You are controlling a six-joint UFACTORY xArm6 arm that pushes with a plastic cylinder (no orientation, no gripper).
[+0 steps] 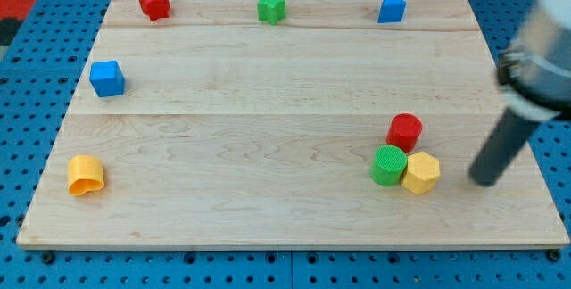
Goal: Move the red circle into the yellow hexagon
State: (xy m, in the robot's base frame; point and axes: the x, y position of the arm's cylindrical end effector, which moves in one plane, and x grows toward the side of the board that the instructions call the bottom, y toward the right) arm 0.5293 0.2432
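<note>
The red circle (404, 132) stands on the wooden board (268, 146) at the view's right. Just below it, the yellow hexagon (421, 173) sits touching a green circle (388, 165) on its left. The red circle lies close above both, at or near touching. My tip (485, 180) rests on the board to the right of the yellow hexagon, apart from it by a short gap, with the dark rod slanting up to the view's right.
A red block (154, 4), a green block (272, 7) and a blue block (391, 8) line the top edge. A blue cube (107, 78) sits at the left. A yellow block (86, 176) lies at the lower left.
</note>
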